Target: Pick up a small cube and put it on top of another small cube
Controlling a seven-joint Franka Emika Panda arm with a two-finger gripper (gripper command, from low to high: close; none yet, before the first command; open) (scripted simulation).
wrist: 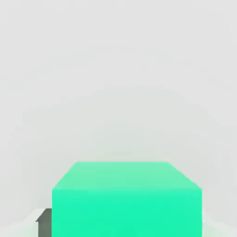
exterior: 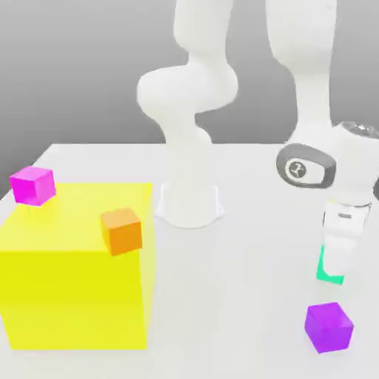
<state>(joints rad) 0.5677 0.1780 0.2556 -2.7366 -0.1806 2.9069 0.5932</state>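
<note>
The gripper (exterior: 334, 272) at the lower right of the exterior view is clenched on the green cube (exterior: 323, 268), which its white fingers mostly hide. The purple cube (exterior: 329, 326) sits just below it on the pale table (exterior: 237, 296). All blocks look smooth and matte. At left, an orange cube (exterior: 122, 230) and a magenta cube (exterior: 33, 184) overlap a big yellow block (exterior: 74, 289).

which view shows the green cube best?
Hand view: the green cube sits close and unobstructed, top and front face clear. In the exterior view the gripper covers most of the cube; a green sliver shows, just above the purple cube.
</note>
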